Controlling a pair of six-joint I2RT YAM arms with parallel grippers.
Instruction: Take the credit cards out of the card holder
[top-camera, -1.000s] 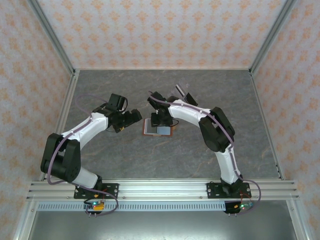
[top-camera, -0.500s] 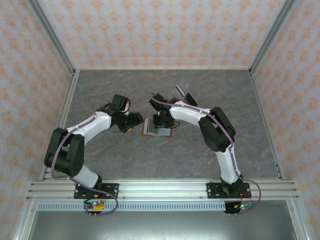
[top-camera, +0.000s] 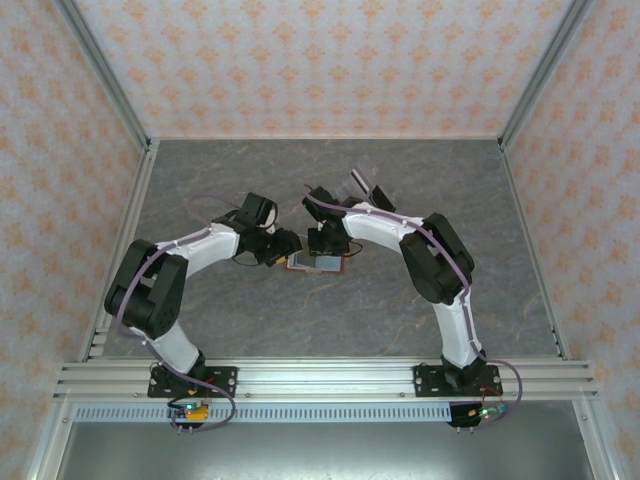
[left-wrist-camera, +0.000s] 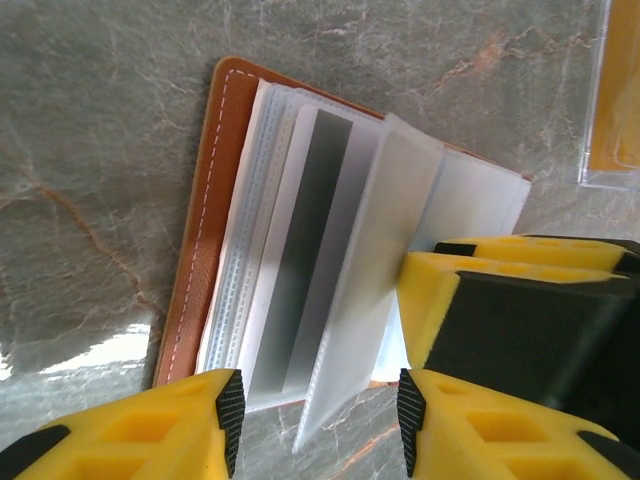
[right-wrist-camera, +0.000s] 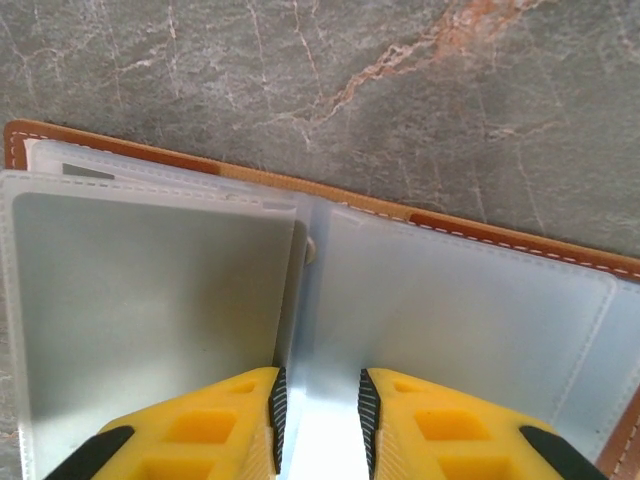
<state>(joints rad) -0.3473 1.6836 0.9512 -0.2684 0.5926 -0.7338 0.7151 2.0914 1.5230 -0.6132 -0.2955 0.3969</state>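
The card holder (top-camera: 316, 263) lies open mid-table, brown rim (left-wrist-camera: 195, 250) outside, clear pockets fanned inside. A grey credit card (left-wrist-camera: 310, 250) sits in one pocket, and it shows as a grey panel (right-wrist-camera: 150, 300) in the right wrist view. One clear pocket (left-wrist-camera: 375, 290) stands tilted up, leaning on a yellow finger of the right gripper (left-wrist-camera: 430, 300). My left gripper (left-wrist-camera: 318, 425) is open at the holder's left end, its pads either side of the pocket edges without touching them. My right gripper (right-wrist-camera: 320, 410) stands narrowly open, tips down on the clear pocket beside the fold (right-wrist-camera: 310, 250).
A clear plastic sleeve (left-wrist-camera: 615, 100) with something yellowish inside lies just beyond the holder, separate from the sleeve (top-camera: 365, 183) farther back. Metal frame rails (top-camera: 130, 230) and patterned walls bound the grey marble table (top-camera: 250, 320).
My left arm has swung right up to the holder, its jaws narrowing. My right gripper has stayed on the holder and closed slightly.
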